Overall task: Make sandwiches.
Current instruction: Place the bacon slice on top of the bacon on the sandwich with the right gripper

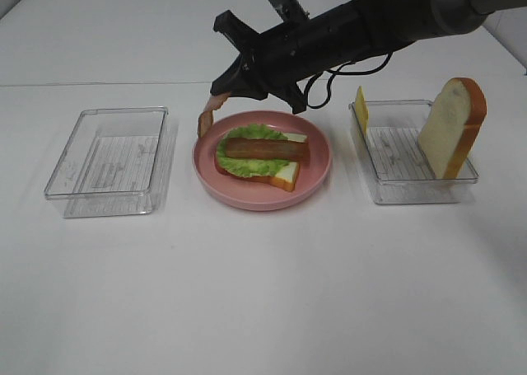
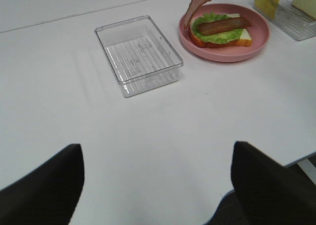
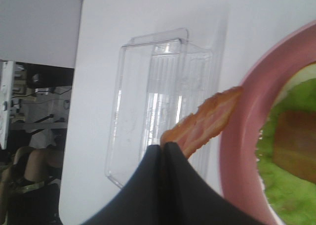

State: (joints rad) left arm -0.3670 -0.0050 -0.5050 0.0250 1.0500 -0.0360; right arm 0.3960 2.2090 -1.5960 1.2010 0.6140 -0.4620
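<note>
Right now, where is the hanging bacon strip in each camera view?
Exterior high: the bacon strip hangs from the right gripper over the pink plate, at its left rim.
Left wrist: over the plate's rim, on the empty clear tray side.
Right wrist: between tray and plate rim.
Shared landmark: pink plate.

Our right arm [image 1: 362, 21] stretches in low and slanted, wrist tipped down. The right gripper [image 1: 217, 93] at its end is pinched closed on a bacon strip [image 1: 204, 121], which hangs from just below the fingertips. Our left gripper [image 2: 155, 148] holds its two dark fingers [image 2: 49, 185] spread wide apart, pointing forward.
</note>
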